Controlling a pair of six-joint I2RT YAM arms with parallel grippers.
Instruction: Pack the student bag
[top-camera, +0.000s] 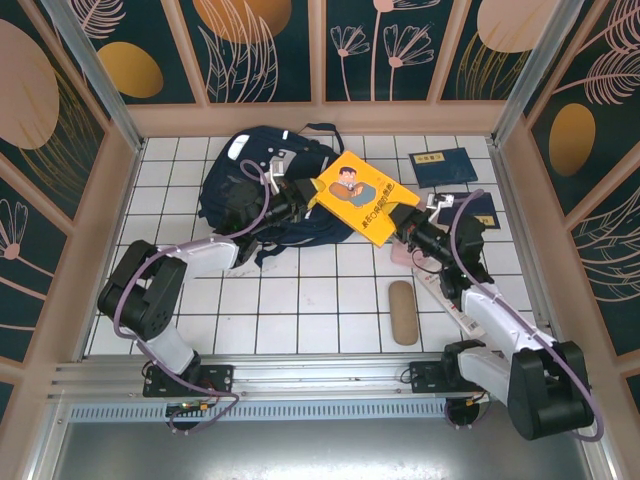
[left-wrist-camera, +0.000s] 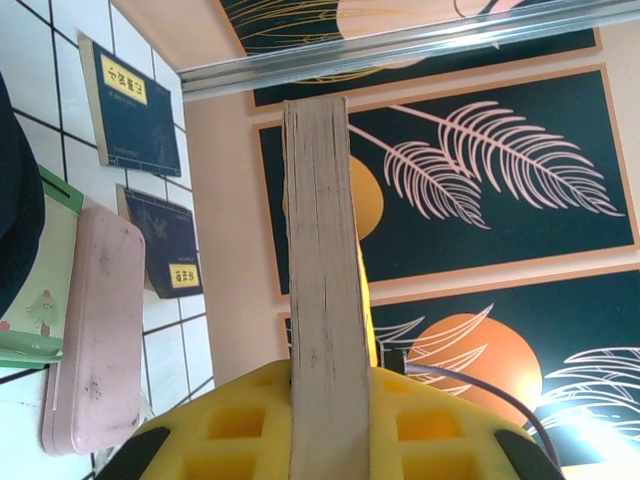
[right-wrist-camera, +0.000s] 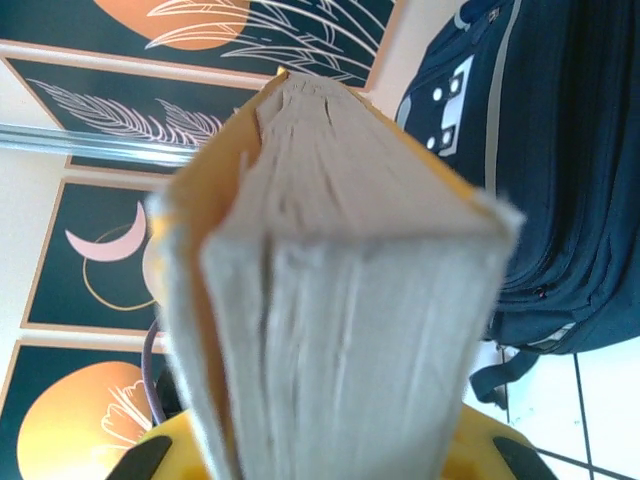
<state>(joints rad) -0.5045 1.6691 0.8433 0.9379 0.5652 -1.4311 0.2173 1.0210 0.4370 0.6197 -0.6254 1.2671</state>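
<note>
The student bag (top-camera: 245, 175), a big navy backpack with white stripes, lies at the back left of the tiled floor; in the right wrist view it (right-wrist-camera: 560, 200) is at the right. A thick yellow book (top-camera: 362, 195) hangs tilted above the bag's right side, held from both ends. My left gripper (top-camera: 305, 192) is shut on its left edge, and the page edge (left-wrist-camera: 322, 280) stands upright between the yellow fingers (left-wrist-camera: 440, 430). My right gripper (top-camera: 408, 222) is shut on the book's lower right corner, with the page block (right-wrist-camera: 340, 280) wedged between its jaws.
Two navy booklets (top-camera: 447, 166) (top-camera: 478, 205) lie at the back right. A pink pencil case (left-wrist-camera: 95, 330) and a green-edged book (left-wrist-camera: 40, 290) lie under the right arm. A tan pouch (top-camera: 403, 312) rests near the front. Walls enclose the floor.
</note>
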